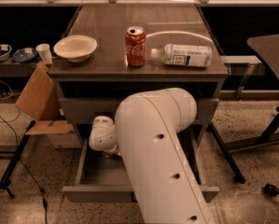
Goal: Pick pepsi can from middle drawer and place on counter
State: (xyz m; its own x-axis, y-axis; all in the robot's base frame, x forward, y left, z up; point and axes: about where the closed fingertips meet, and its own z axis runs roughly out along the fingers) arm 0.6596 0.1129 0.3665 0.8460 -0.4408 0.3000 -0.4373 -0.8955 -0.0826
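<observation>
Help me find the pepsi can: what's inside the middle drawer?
Only bare grey floor of the middle drawer and the robot's wrist show. The arm covers the rest, including the gripper below the wrist; no pepsi can is visible.

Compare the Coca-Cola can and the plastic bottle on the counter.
The Coca-Cola can stands upright; the plastic bottle lies on its side. The can is red, the bottle clear with a white label. Both rest on the counter. The hand is down in the open drawer.

Single camera high behind arm (pixel 157 157), facing down and forward, close over counter (pixel 106 27), open middle drawer (pixel 99 174); claw (pixel 112 153) inside drawer.
</observation>
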